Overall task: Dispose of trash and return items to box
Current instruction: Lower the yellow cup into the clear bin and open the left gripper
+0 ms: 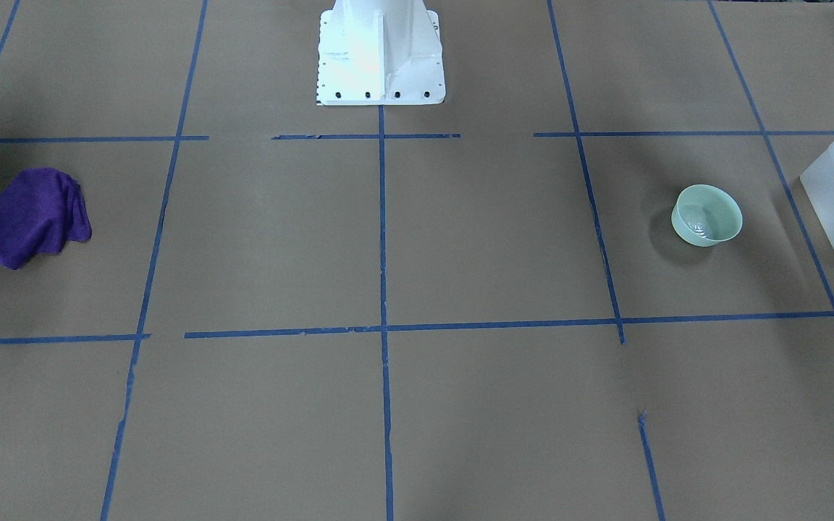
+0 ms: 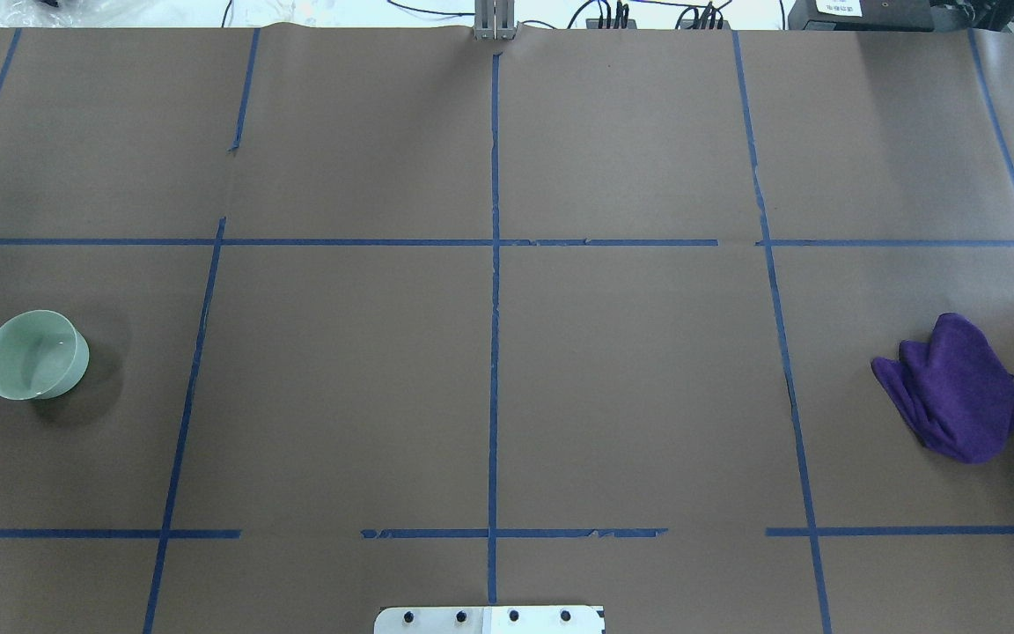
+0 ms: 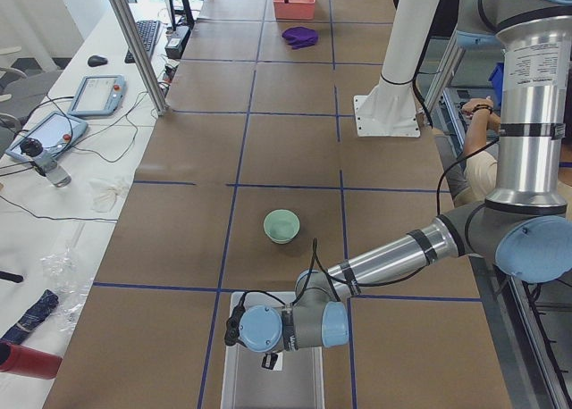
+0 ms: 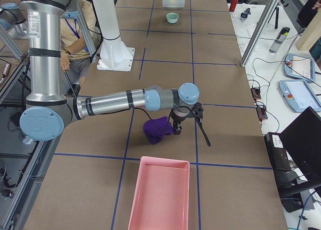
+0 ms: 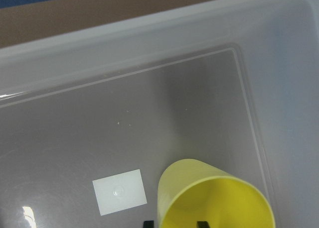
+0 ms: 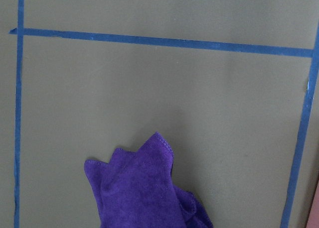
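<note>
Left gripper (image 3: 272, 362) of mine reaches down into the box (image 5: 149, 49). Only two dark fingertips (image 5: 148, 223) peek in at the bottom edge of my wrist view. One sits just outside the cup's (image 5: 209, 198) rim and the other inside its mouth. I cannot tell whether they clamp the wall or stand loose of it. The cup is inside the box, tilted, near one corner. The bowl (image 1: 706, 215) stands upright on the table (image 1: 460, 239), near the box but apart from it. My right gripper (image 4: 190, 137) hangs just beside the cloth (image 6: 144, 188), near the pink tray (image 4: 160, 195). How far open it is I cannot tell.
</note>
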`<state>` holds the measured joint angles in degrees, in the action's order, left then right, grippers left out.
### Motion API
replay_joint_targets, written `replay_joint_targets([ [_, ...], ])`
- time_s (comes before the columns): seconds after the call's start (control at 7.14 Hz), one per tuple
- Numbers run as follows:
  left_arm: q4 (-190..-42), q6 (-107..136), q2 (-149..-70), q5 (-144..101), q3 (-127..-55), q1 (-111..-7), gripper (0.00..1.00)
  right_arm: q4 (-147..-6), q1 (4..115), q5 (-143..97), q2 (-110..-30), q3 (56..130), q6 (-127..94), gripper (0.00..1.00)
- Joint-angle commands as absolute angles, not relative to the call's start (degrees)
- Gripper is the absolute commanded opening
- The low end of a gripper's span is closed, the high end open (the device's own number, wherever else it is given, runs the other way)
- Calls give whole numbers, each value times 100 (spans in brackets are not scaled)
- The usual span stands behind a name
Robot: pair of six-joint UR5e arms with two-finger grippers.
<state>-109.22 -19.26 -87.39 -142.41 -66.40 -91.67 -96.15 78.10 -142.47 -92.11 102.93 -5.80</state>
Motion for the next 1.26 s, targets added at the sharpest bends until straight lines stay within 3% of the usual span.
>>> replay_joint_targets([
  [0.0,-10916,-1925,-8728,-14230,-6688,-9167,100,-9607,7805,-14247,-9211,10301,-580,100],
  [0.28,-10872,-1907,-8649,-14203,-7063,-9167,100,-9615,7805,-14247,-9211,10301,-580,100],
  [0.7,-10768,-1882,-8324,-14221,-8389,-9666,100,-9607,7805,-14247,-9211,10336,-580,100],
  [1.12,-10336,-205,-8263,-14238,-9630,-9633,100,-9606,7316,-14212,-9307,11037,-981,100],
])
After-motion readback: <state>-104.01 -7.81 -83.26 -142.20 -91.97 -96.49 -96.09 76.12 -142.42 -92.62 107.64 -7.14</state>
